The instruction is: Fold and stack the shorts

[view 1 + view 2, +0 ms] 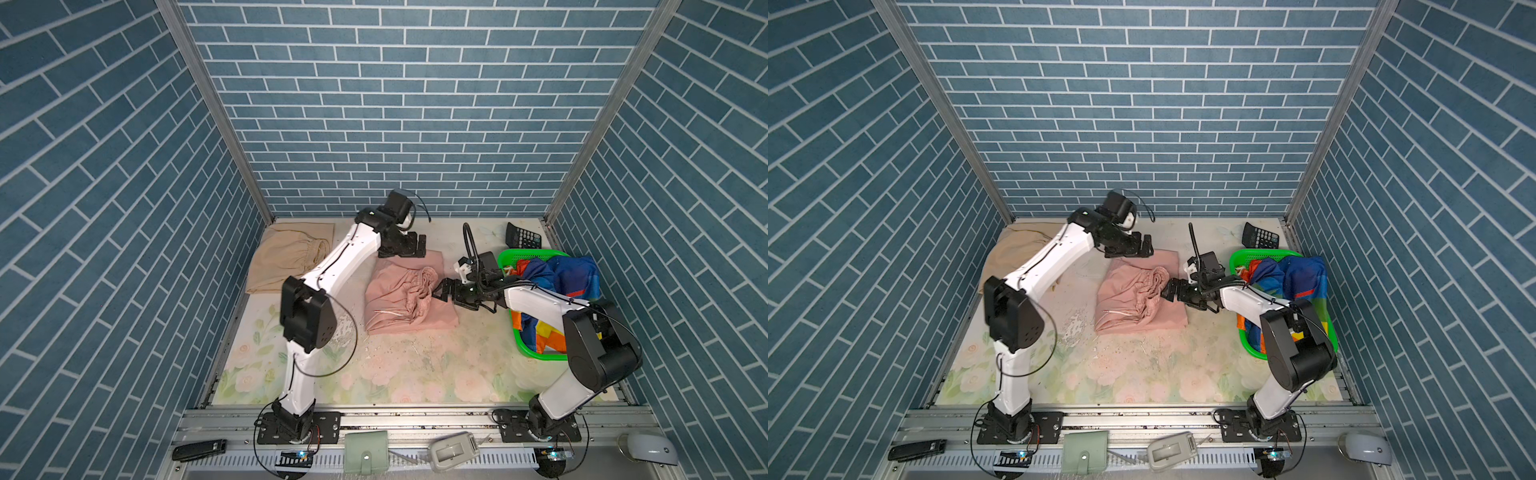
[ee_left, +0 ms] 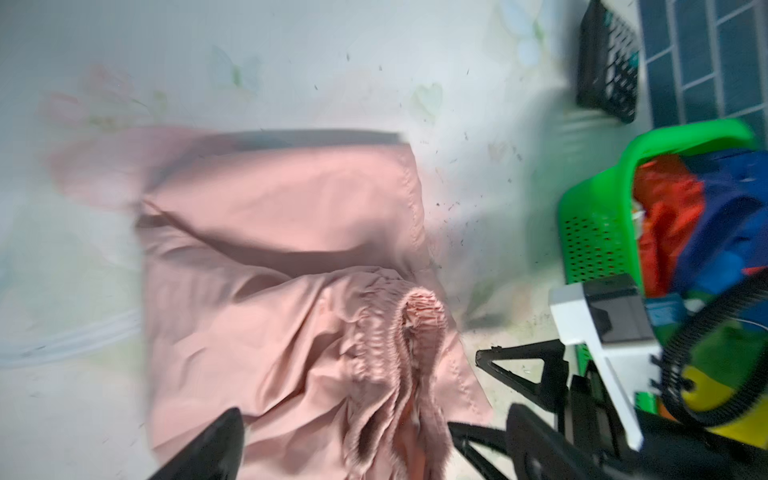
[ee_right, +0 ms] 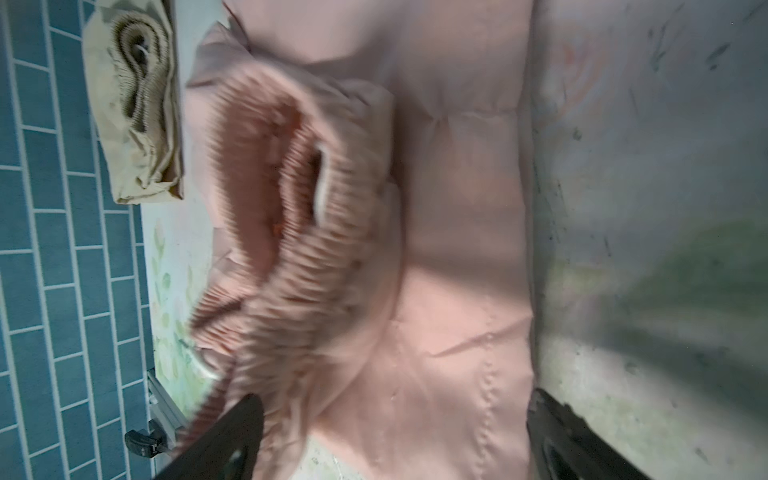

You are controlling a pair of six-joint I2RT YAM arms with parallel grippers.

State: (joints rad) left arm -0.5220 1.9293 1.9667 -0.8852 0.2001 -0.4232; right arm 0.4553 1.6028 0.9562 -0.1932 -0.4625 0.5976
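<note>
- Salmon pink shorts (image 1: 409, 299): they lie bunched in the middle of the table (image 1: 374, 374). The gathered waistband faces the right side. A white cord (image 1: 388, 311) lies across the near half and shows in both top views.
- Left gripper (image 1: 409, 246): it hangs over the far edge of the pink shorts. The left wrist view shows its black fingers (image 2: 208, 449), which are spread wide with nothing pinched between them.
- Right gripper (image 1: 439, 291): it sits at the right end of the waistband. In the right wrist view its fingers (image 3: 224, 436) stand wide apart over the cloth and grip nothing. Whether the tips touch the fabric cannot be told.
- Beige shorts (image 1: 286, 257): they lie folded flat in the far left corner, well apart from the pink pair. In a top view (image 1: 1017, 249) the left arm covers much of them. The right wrist view shows their ruffled waistband (image 3: 133, 83).
- Rainbow-striped shorts (image 1: 557, 274): they are heaped in the green basket (image 1: 536, 353) at the right edge and spill over its rim. The right arm hides the near part.
- Basket wall: its perforations (image 2: 594, 241) are visible only in the left wrist view.
- Calculator (image 1: 523, 237): it lies in the far right corner, just behind the basket.
- Image quality: both wrist views are smeared by motion, so the cloth edges and seams look soft.
</note>
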